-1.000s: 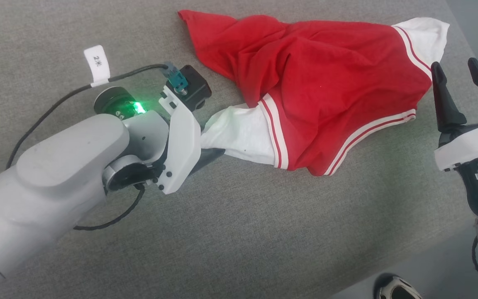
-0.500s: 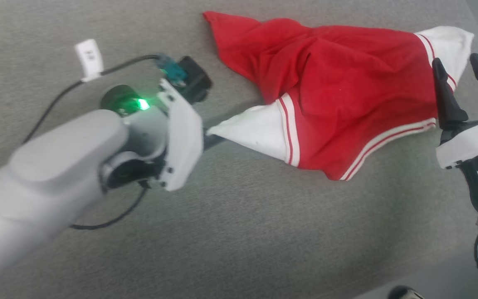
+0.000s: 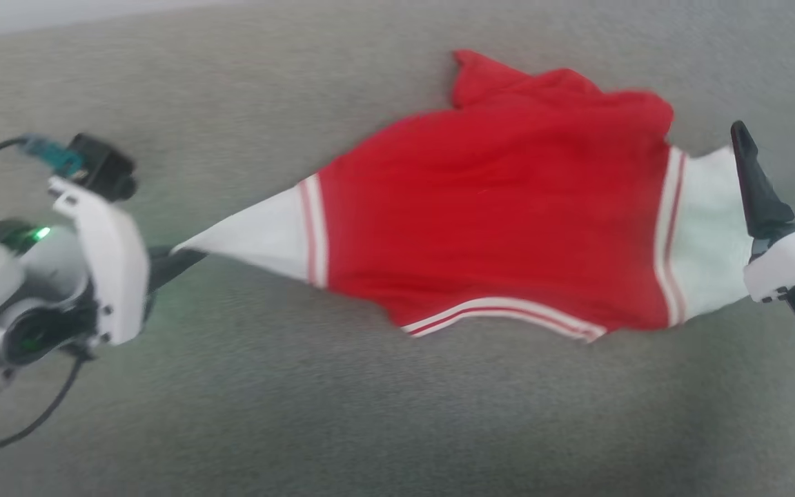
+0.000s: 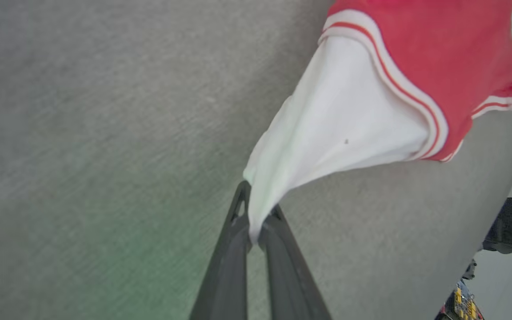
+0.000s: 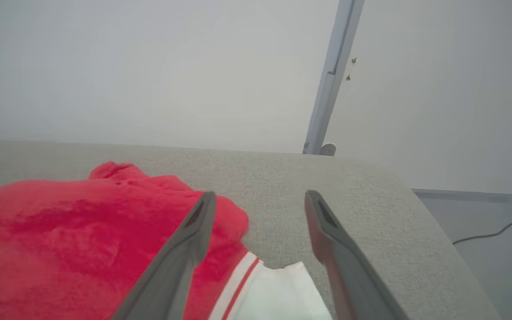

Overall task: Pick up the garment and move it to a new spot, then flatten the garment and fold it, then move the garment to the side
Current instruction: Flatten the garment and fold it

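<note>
One red jersey [image 3: 494,228] lies spread across the grey fabric tabletop [image 3: 370,428], its two white sleeves pointing opposite ways. The left end effector [image 4: 256,222] is clenched on the tip of one sleeve [image 4: 340,124], which narrows to a point between its two dark fingers [image 4: 229,266]. The right end effector [image 3: 772,128] stands released, its two fingers spread apart just beside the other sleeve [image 3: 708,241], grasping nothing.
</note>
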Controlling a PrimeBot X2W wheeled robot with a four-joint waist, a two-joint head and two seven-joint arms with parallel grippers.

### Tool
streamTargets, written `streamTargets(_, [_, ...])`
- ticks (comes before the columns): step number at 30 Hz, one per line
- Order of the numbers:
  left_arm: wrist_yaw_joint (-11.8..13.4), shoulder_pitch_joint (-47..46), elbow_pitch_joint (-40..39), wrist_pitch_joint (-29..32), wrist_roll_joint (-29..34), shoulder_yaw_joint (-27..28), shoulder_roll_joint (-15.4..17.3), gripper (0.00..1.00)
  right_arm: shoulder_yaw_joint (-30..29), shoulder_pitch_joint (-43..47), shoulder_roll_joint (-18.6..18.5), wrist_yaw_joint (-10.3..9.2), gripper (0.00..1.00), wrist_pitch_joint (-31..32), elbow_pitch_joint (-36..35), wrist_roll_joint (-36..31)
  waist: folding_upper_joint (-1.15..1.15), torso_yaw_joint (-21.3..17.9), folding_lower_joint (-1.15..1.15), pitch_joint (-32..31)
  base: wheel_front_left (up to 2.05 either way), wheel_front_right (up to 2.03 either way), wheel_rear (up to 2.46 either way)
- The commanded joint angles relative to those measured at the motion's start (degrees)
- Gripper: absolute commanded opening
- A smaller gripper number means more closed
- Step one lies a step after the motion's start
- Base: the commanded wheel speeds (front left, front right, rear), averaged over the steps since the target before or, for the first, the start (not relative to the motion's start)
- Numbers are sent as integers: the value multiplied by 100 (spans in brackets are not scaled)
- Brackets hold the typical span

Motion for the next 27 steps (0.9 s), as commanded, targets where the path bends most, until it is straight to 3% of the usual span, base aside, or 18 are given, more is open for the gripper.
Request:
streamTargets(1, [-9, 66, 16, 4, -34, 4, 3, 0, 2, 31, -10, -8, 100, 28, -40, -2, 0, 196, 0, -152, 0, 0, 0])
streamTargets(5, [-9, 282, 251, 113, -34, 4, 201, 0, 103, 48, -91, -8, 100, 182, -127, 5, 0, 368, 0, -256, 0, 0, 0])
streamTargets(11, [-9, 451, 571, -70, 210, 1, 151, 3, 285, 114, -196, -8, 100, 320, -175, 56, 0, 486, 0, -417, 0, 0, 0])
streamTargets(12, [-9, 472, 630, -162, 274, 1, 137, 20, 317, 128, -218, -8, 100, 343, -179, 69, 0, 497, 0, -449, 0, 0, 0])
streamTargets(13, [-9, 492, 702, -276, 328, 4, 118, 57, 359, 138, -246, -8, 100, 365, -184, 79, 0, 507, 0, -482, 0, 0, 0])
streamTargets(14, [-9, 539, 780, -384, 333, 7, 96, 86, 413, 154, -287, -8, 100, 386, -187, 91, 0, 516, 0, -524, 0, 0, 0])
streamTargets(15, [-9, 576, 830, -507, 437, 7, 91, 100, 475, 170, -333, -8, 100, 424, -197, 106, 0, 521, 0, -562, 0, 0, 0])
streamTargets(20, [103, 884, 1001, -1369, 639, 90, 75, 100, 768, 329, -682, -8, 100, 644, -310, 212, 0, 577, 0, -732, 0, 0, 0])
streamTargets(27, [547, 1517, 704, -2987, 708, 376, 57, 100, 1446, 673, -1690, -8, 100, 1160, -778, 655, 0, 708, 0, -819, 0, 0, 0])
